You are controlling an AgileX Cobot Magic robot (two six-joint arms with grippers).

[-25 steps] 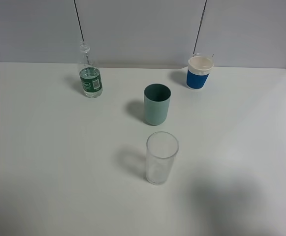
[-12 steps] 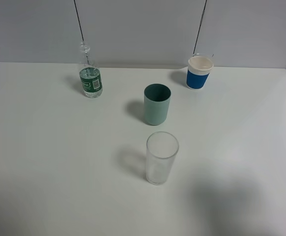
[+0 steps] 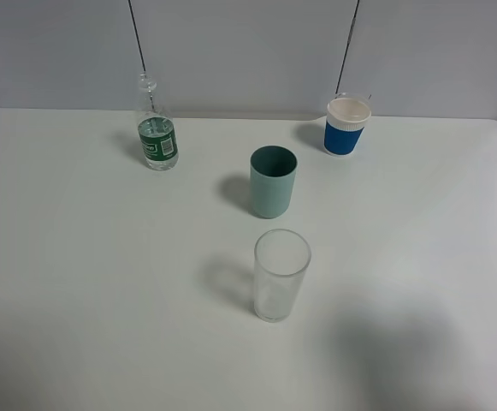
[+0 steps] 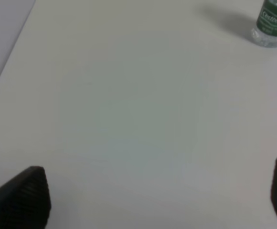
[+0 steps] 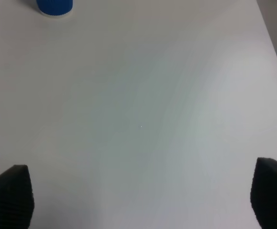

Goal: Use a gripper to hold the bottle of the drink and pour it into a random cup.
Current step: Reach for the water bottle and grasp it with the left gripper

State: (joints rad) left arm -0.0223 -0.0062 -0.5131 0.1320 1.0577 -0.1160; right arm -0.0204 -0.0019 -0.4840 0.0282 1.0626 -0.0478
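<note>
With your left gripper (image 4: 150, 198) empty and its jaws wide, bring it squarely around the bottle (image 3: 156, 141) at mid-body, then lift it upright toward the cup (image 3: 273, 181).

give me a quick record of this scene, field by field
bottle: upright, far left of the table, not held
teal cup: upright, centre
clear tumbler: upright, in front of the teal cup, apart from it
paper cup: blue and white, far right
left pincer: open, holds nothing
right pincer: open, holds nothing
pour: not yet begun
</note>
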